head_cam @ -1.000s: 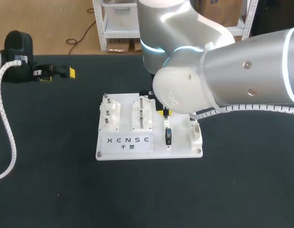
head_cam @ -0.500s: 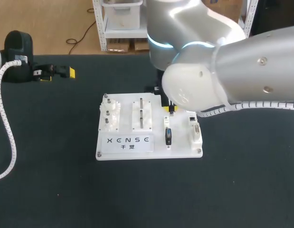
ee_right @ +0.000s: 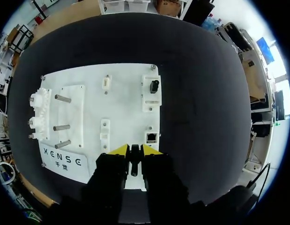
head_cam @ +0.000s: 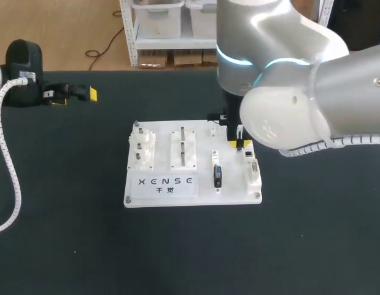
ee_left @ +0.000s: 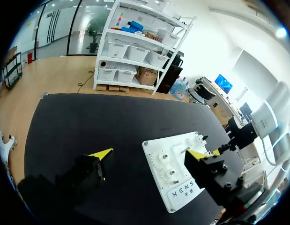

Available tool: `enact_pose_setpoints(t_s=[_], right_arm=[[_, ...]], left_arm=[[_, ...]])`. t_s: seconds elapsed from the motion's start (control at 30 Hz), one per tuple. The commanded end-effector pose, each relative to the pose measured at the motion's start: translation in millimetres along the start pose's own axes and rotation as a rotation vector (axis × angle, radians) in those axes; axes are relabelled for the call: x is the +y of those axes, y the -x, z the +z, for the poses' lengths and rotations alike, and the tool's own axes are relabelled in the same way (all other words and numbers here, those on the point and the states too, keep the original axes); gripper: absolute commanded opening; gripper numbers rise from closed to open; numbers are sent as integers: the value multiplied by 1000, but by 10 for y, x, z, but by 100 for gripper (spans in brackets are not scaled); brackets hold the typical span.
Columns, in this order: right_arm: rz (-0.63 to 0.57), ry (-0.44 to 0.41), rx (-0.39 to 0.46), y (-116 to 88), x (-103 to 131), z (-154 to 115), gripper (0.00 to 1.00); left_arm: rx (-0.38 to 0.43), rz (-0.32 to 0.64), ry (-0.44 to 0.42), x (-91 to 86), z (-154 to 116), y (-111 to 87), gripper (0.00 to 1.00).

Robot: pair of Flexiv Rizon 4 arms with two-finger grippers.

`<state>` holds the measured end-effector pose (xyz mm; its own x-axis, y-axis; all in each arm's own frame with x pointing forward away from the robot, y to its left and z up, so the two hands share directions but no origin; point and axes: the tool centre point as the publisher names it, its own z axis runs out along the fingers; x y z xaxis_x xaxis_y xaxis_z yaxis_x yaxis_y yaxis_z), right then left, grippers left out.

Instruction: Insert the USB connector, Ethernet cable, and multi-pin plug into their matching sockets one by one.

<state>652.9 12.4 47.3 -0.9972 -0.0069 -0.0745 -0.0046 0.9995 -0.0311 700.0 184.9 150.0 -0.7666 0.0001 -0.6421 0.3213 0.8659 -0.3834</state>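
Note:
The white socket board [head_cam: 193, 193] lies mid-table. My right gripper [head_cam: 240, 146] hangs over its right column, beside the Ethernet socket [head_cam: 248, 152]. In the right wrist view the right gripper [ee_right: 134, 151] is shut on a small black plug [ee_right: 134, 164]; which plug I cannot tell. The square Ethernet socket [ee_right: 152, 137] sits just ahead of the fingertips, to one side. A black connector [head_cam: 217, 176] stands upright in the board's middle column, and a grey multi-pin socket [head_cam: 255, 169] lies in the right column. My left gripper [head_cam: 73, 93] rests far back left, open and empty.
Three steel pegs [ee_right: 63, 126] and white gears [ee_right: 38, 112] occupy the board's left half, with a label plate [head_cam: 165, 182] at its front. A ribbed white cable [head_cam: 8, 166] runs down the table's left side. Dark cloth surrounds the board on all sides.
My right arm has swung rightward across the board, carrying its gripper from the middle column to the right column by the Ethernet socket. The left arm has not moved.

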Motion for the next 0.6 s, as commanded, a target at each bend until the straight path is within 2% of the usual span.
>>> enact_pose_setpoints(t_s=[0.03,0.6], right_arm=[[1,7,-7,-34,-89,17,0],[17,19,15,11,-265,91,0]], left_arm=[[0,0,0,0,0,0,100],[0,0,0,0,0,0,100]])
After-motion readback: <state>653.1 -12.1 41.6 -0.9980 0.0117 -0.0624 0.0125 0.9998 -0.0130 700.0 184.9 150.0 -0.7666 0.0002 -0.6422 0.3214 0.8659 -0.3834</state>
